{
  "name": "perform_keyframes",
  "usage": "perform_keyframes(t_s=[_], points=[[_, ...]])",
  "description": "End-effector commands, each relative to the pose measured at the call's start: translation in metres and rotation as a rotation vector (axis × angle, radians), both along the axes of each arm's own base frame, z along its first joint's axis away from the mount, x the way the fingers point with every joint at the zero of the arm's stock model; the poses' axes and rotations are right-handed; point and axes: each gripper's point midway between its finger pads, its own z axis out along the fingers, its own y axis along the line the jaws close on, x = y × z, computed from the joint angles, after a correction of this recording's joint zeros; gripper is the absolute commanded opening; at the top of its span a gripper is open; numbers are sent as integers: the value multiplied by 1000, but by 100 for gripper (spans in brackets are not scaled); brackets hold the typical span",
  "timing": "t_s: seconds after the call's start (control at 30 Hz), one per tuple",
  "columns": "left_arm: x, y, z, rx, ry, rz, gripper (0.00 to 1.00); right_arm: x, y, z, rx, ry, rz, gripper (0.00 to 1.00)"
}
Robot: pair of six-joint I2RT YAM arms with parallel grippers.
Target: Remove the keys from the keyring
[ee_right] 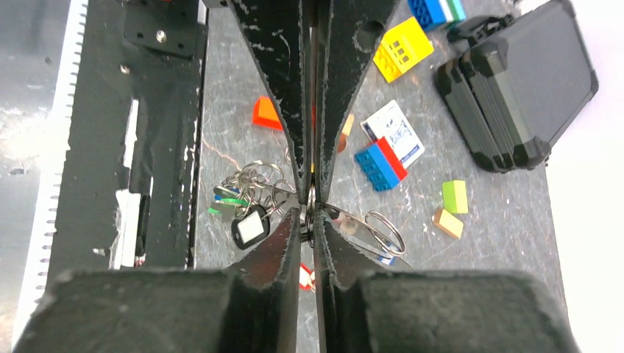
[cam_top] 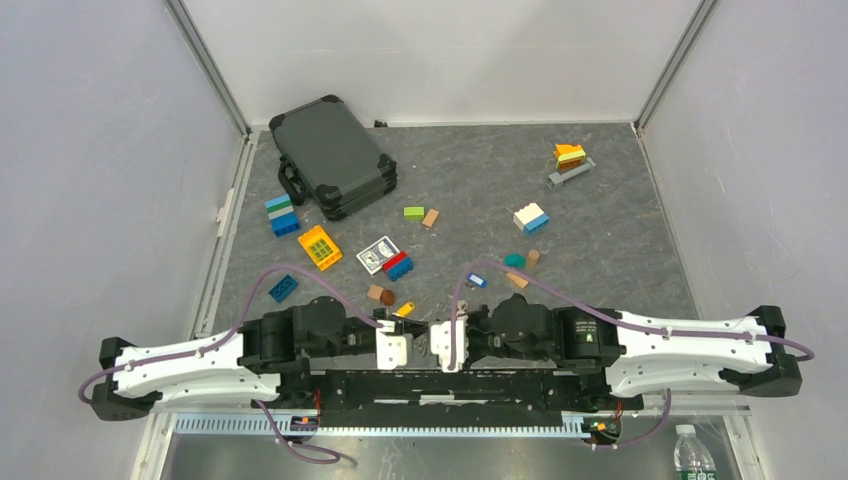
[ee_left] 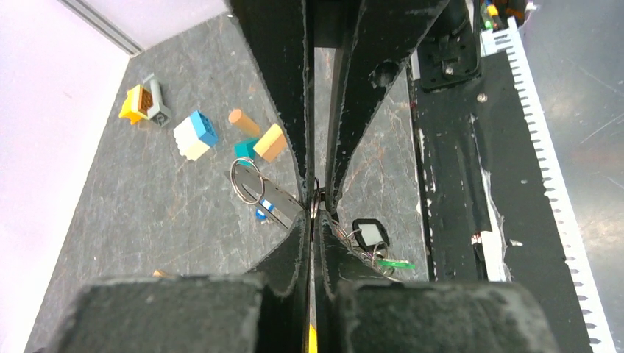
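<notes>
At the near-centre of the table (cam_top: 600, 220), left gripper (ee_left: 318, 198) and right gripper (ee_right: 310, 211) were both clamped on the keyring (ee_left: 316, 206), keys (ee_right: 243, 202) bunched beside the black base rail (ee_left: 449, 184), red-and-blue brick (ee_right: 379, 165) close behind.

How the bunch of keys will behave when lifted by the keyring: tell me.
Probably floppy: the keys lie in a loose, splayed bunch, so they should swing. Likely light, being small, thin metal. The keyring is thin wire and may slip.
</notes>
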Motion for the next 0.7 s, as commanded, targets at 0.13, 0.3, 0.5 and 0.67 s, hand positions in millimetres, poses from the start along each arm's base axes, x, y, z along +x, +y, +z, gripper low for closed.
perform_keyframes(t_s=[0.13,0.3,0.5,0.67], points=[[-13,1,47,-238,30,-48,2,-7,8,51,286,-31,48,20],[-16,2,53,-261,26,-62,2,-9,7,50,302,-42,67,20],[-20,2,58,-283,25,-86,2,-8,6,45,306,-53,68,21],[-23,1,60,-291,23,-107,2,-7,5,42,306,-65,63,21]])
